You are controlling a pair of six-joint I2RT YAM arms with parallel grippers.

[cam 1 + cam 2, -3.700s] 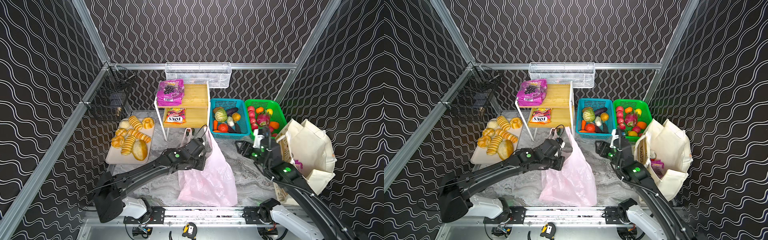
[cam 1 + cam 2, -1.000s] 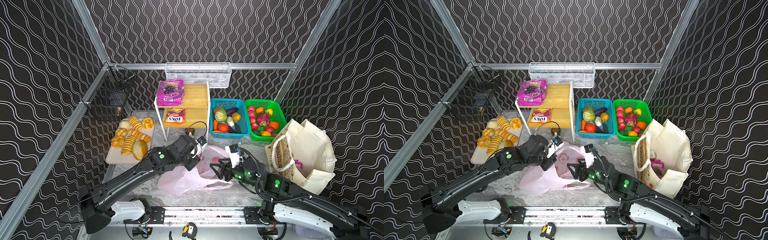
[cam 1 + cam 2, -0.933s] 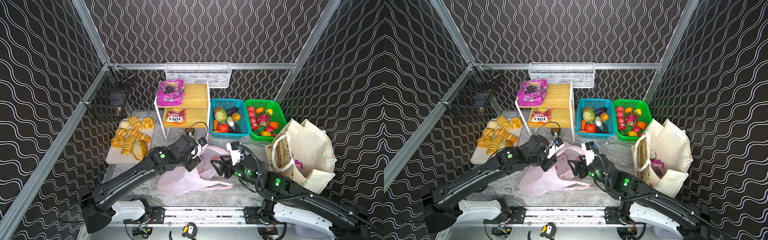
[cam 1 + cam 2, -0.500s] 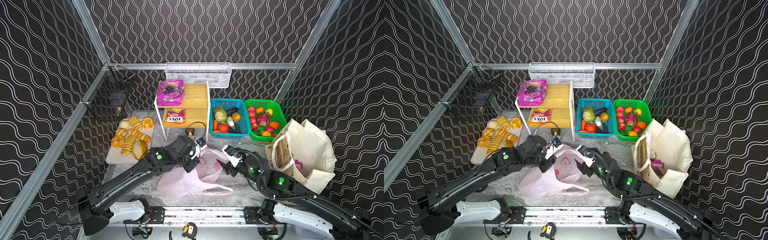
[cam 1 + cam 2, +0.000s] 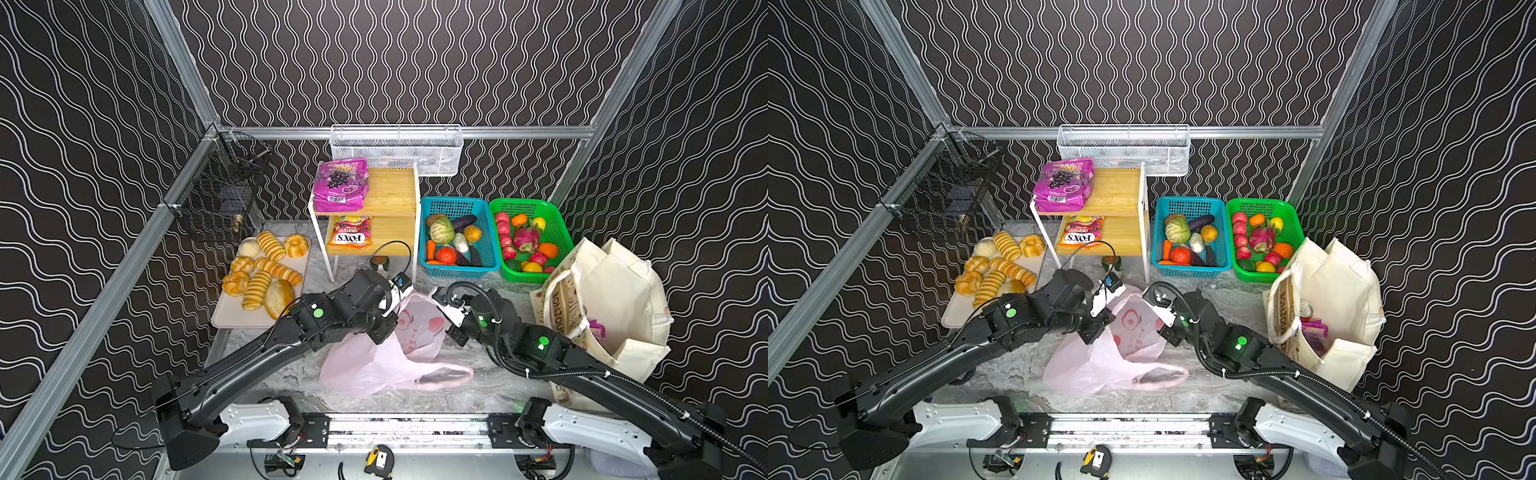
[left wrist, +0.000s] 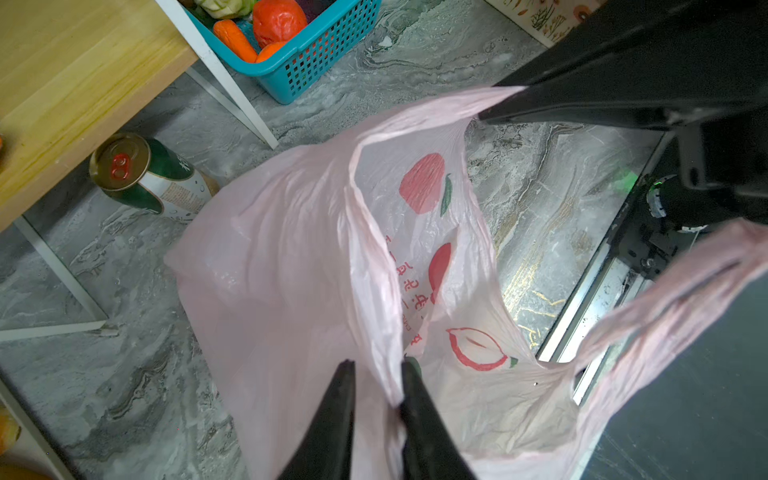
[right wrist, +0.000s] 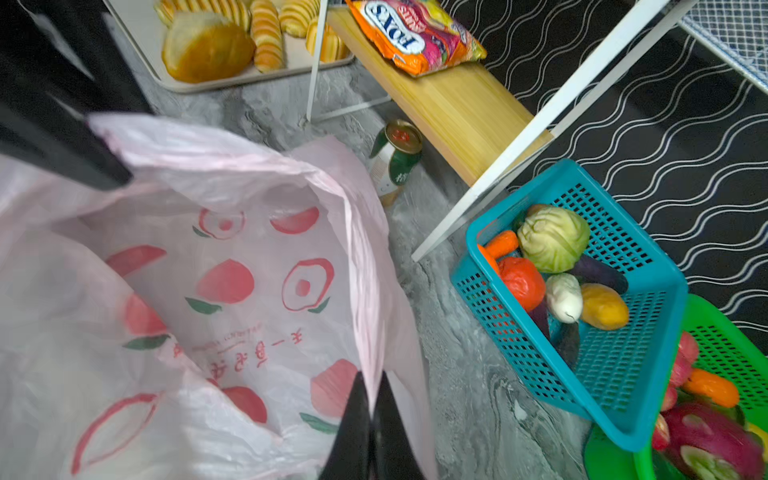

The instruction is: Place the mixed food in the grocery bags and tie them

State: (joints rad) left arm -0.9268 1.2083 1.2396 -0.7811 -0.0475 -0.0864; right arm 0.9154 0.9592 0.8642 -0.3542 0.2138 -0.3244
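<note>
The pink plastic bag [image 5: 399,357] lies on the marble top between both arms, its mouth lifted. My right gripper [image 7: 370,378] is shut on the bag's rim [image 7: 365,291]. My left gripper [image 6: 376,365] is open at the opposite rim, with a fold of the film lying loose against one finger [image 6: 415,399]. The cream tote [image 5: 615,299] stands at the right with a magenta pouch [image 5: 1312,332] inside. Another magenta grape pouch [image 5: 340,185] lies on the shelf top, and a Fox's pouch [image 5: 351,232] on the lower shelf. A can [image 6: 141,174] stands under the shelf. The cabbage [image 7: 552,239] sits in the blue basket.
The wooden shelf [image 5: 395,187] stands just behind the bag. The blue basket [image 5: 457,202] and green basket [image 5: 523,203] hold vegetables and fruit at the back right. A tray of bread [image 5: 232,316] is on the left. A white wire basket hangs on the back rail.
My right gripper has gone from open to shut on the bag's rim. My left gripper's jaws have parted and released the film. The bag's mouth now stands wider.
</note>
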